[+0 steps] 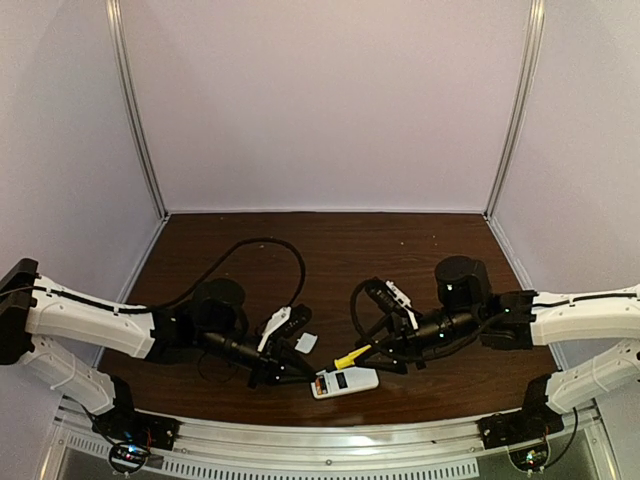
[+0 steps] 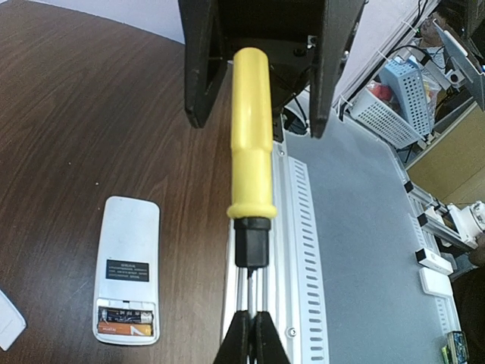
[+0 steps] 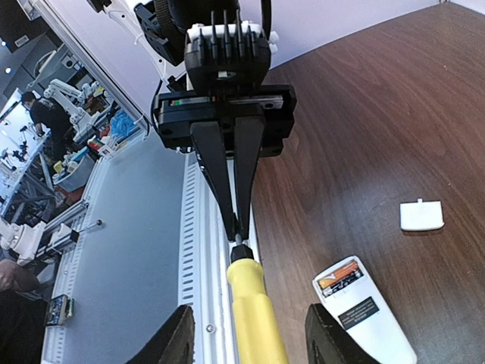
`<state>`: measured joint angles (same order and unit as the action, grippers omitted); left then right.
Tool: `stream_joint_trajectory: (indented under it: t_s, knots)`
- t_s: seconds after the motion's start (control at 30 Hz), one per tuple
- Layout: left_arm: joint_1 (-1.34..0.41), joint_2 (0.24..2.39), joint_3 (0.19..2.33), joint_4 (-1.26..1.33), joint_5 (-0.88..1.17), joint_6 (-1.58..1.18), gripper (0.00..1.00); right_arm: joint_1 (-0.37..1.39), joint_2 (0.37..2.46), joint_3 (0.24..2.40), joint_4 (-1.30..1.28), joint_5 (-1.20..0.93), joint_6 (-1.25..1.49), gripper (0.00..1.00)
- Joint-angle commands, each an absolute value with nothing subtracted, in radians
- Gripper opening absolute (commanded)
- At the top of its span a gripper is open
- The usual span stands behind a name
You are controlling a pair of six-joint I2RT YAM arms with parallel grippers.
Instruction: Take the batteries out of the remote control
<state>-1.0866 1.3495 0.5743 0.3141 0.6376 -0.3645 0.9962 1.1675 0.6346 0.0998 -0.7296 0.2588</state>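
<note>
yellow screwdriver (image 2: 251, 144), tip inside left gripper (image 2: 251, 318)

yellow-hdl screwdriver (image 2: 252, 136) in mid-air, small white sq cover (image 3: 420, 214) flat on brown table (image 1: 400, 240)

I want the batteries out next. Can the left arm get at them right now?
Probably not: the left tool is shut on the screwdriver shaft, so it is occupied, though the batteries lie uncovered in the remote.
</note>
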Motion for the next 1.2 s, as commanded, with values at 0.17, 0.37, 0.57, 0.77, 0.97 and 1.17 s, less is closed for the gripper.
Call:
stream_joint_trajectory:
  t_s: [0.17,0.37,0.57,0.77,0.97,1.17]
  knots:
    - [-1.091,1.362,0.595,0.379,0.668,-0.368,0.00,1.020,1.207,0.663,0.105,-0.753,0.248,0.45]
    - [-1.092,1.377,0.599,0.382,0.670,-0.370,0.00,1.035,1.236,0.675,0.106,-0.753,0.243,0.35]
    - [-1.092,1.377,0.600,0.382,0.669,-0.370,0.00,1.043,1.237,0.683,0.101,-0.749,0.239,0.31]
    - [-1.092,1.374,0.599,0.382,0.667,-0.369,0.00,1.046,1.221,0.679,0.094,-0.746,0.233,0.32]
    - [-1.092,1.369,0.598,0.380,0.665,-0.368,0.00,1.046,1.196,0.670,0.086,-0.736,0.227,0.31]
    - [-1.091,1.370,0.598,0.379,0.664,-0.368,0.00,1.046,1.194,0.670,0.080,-0.730,0.227,0.27]
